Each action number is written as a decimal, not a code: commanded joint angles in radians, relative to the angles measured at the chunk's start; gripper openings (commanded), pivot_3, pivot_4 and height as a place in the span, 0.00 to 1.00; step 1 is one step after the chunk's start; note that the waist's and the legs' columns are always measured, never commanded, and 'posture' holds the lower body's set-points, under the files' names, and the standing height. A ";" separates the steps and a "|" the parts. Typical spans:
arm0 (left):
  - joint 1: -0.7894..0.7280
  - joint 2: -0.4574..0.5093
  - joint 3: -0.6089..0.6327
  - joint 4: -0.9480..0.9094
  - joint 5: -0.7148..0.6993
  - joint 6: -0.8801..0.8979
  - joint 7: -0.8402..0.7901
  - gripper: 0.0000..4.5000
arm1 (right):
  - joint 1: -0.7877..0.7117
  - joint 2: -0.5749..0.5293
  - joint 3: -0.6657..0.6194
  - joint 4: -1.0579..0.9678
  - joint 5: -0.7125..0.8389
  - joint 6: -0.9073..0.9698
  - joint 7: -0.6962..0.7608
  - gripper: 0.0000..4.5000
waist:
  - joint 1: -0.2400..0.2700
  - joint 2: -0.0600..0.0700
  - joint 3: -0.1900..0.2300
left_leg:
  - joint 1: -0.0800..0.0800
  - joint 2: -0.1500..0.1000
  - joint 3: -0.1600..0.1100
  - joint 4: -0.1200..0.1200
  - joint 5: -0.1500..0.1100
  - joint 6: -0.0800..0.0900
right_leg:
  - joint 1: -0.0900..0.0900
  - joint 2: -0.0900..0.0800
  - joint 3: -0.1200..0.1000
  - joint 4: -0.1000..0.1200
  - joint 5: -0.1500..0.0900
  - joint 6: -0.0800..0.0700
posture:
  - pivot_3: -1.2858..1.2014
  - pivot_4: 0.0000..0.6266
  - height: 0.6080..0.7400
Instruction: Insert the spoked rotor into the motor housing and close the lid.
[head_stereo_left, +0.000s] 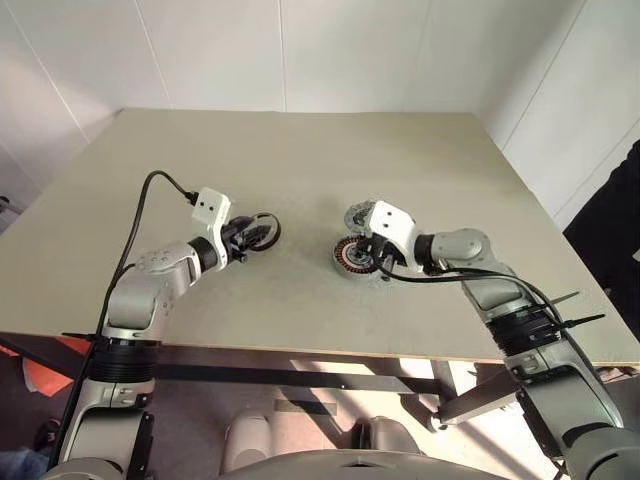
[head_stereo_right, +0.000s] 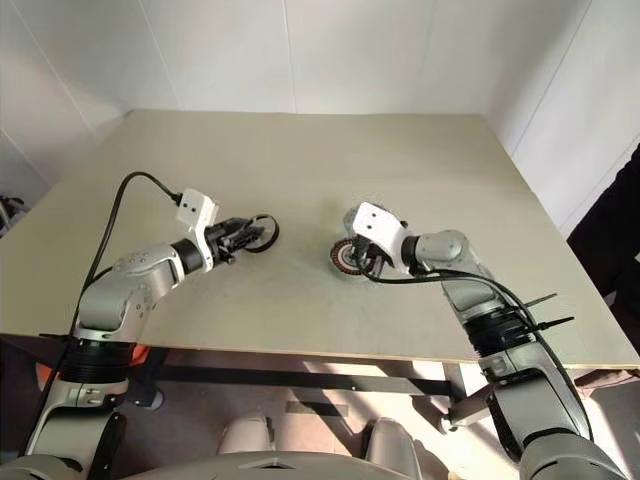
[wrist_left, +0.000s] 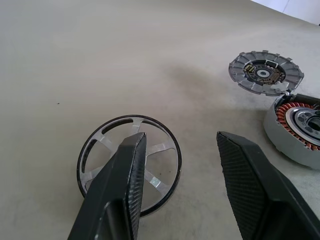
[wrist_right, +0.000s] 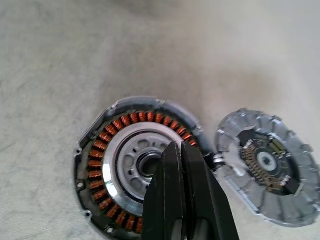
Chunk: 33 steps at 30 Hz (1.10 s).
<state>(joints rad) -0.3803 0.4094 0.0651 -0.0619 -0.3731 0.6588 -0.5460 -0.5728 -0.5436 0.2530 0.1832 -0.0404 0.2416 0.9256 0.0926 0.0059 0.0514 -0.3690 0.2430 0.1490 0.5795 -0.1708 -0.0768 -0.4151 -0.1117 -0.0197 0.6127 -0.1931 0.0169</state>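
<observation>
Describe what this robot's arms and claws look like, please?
Both arms are silver-grey metal with black ribbed bands. Each wrist carries a white boxy camera block fed by a looping black cable. The left gripper and right gripper each have two black fingers, wedge-shaped with finely textured pads.

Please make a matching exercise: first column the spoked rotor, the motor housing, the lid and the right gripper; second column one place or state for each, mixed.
1. spoked rotor
2. motor housing
3. lid
4. right gripper

A. fingers shut, above the coil ring
B. lies beside the housing, inner side up
C. open, copper windings showing
D. at the left gripper, one finger over its spokes

Pairs: 1-D, 2-C, 3-B, 4-A
</observation>
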 joint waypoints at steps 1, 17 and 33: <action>-0.009 0.003 0.024 -0.021 -0.007 -0.021 0.005 0.53 | -0.048 -0.005 -0.040 -0.055 0.031 -0.002 0.010 0.01 | -0.001 0.000 0.000 | 0.000 0.000 0.000 0.000 0.000 0.000 | 0.000 0.000 0.000 0.000 0.000 0.000 | 0.52 0.00 1.00; -0.009 0.012 0.030 -0.022 -0.004 -0.018 0.009 0.53 | 0.022 0.029 0.027 0.092 -0.034 -0.033 -0.018 0.01 | 0.000 0.000 0.000 | 0.000 0.000 0.000 0.000 0.000 0.000 | 0.000 0.000 0.000 0.000 0.000 0.000 | 0.52 0.00 1.00; -0.007 0.008 0.026 -0.011 0.000 -0.026 0.009 0.53 | -0.039 0.005 -0.013 -0.011 -0.008 -0.020 -0.004 0.01 | 0.000 0.000 0.000 | 0.000 0.000 0.000 0.000 0.000 0.000 | 0.000 0.000 0.000 0.000 0.000 0.000 | 0.52 0.00 1.00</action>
<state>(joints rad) -0.3768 0.4103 0.0757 -0.0587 -0.3723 0.6534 -0.5376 -0.5952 -0.5275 0.2617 0.2135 -0.0607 0.2204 0.9194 0.0930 0.0060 0.0515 -0.3689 0.2433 0.1491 0.5790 -0.1709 -0.0767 -0.4151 -0.1113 -0.0197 0.6124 -0.1931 0.0168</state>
